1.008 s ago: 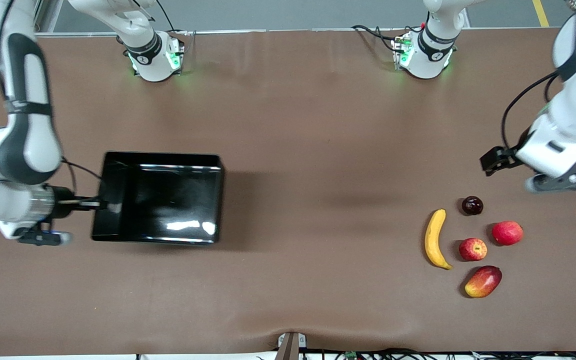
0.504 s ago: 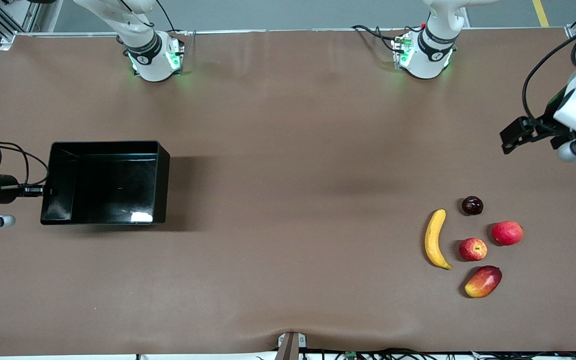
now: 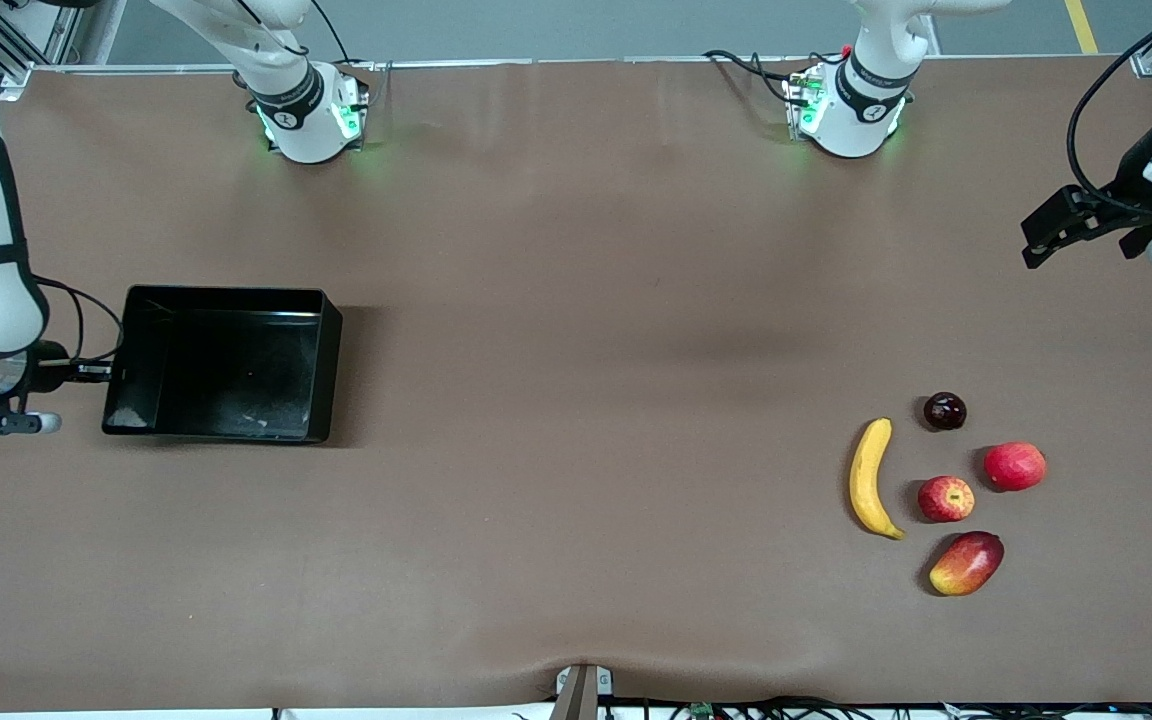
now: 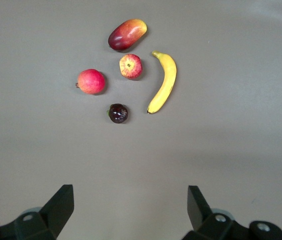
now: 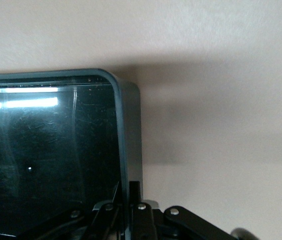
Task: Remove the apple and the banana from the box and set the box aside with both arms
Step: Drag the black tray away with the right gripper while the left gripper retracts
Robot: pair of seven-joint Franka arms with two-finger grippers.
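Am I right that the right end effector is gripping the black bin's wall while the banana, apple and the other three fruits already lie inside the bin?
Not quite: the right end effector does grip the black bin by its wall, but the bin is empty. The front view shows the banana, apple and the other three fruits on the table toward the left arm's end.

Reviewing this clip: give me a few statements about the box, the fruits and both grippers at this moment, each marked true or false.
1. The right gripper is shut on the black box's wall. True.
2. The banana lies inside the box. False: it lies on the table beside the apple.
3. The left gripper is open and holds nothing. True.
4. The mango is the fruit farthest from the front camera. False: it is the nearest; the dark plum is farthest.
5. The box holds one fruit. False: no fruit is in it.
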